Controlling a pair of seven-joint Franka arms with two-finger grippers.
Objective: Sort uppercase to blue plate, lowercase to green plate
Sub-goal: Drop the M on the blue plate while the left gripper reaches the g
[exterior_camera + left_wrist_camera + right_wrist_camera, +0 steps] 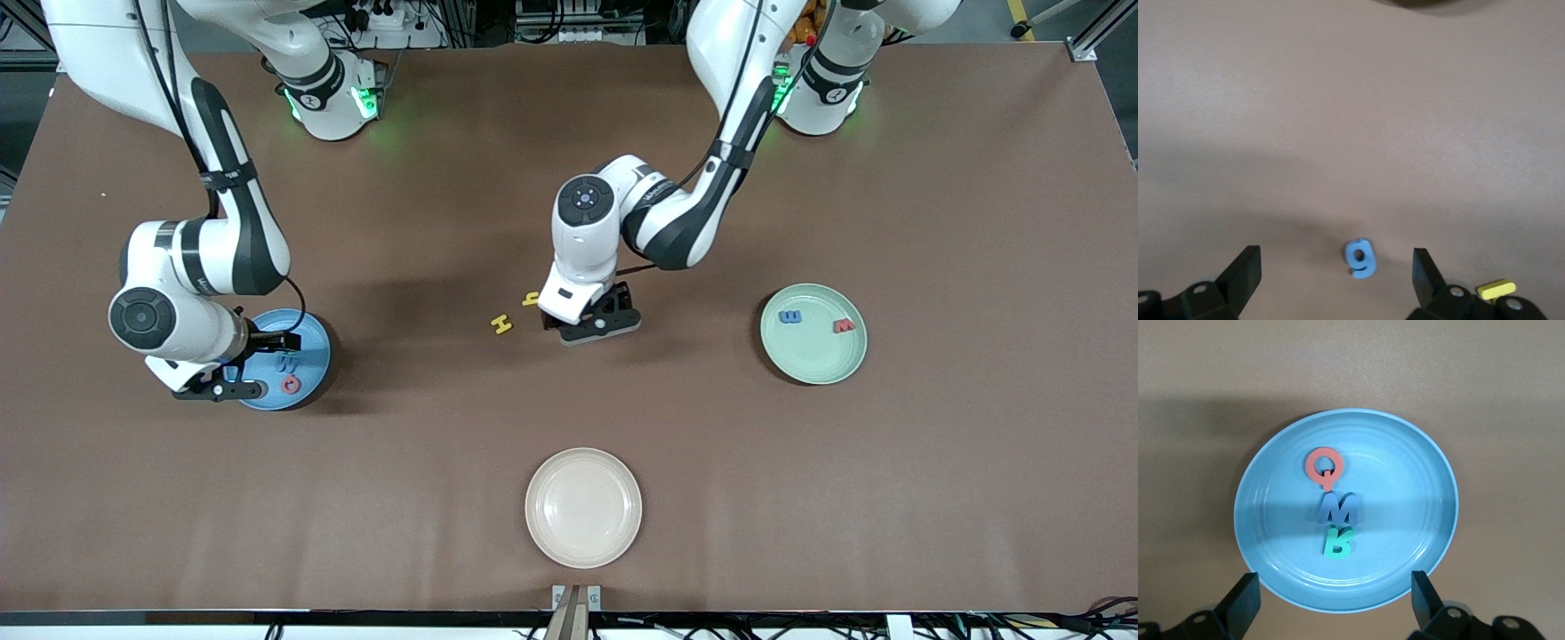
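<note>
The blue plate holds the red Q, the blue W and the teal R. My right gripper hangs open over the plate, empty; it is also in the front view. My left gripper is open low over the table's middle, and the blue g lies flat between its fingers, untouched. Beside it lie the yellow H and the small yellow h. On the green plate are the blue E-shaped piece and the red m.
A cream plate with nothing on it sits near the front edge of the table. A yellow letter shows just past one of the left gripper's fingers. The brown table is bare on either side of the cream plate.
</note>
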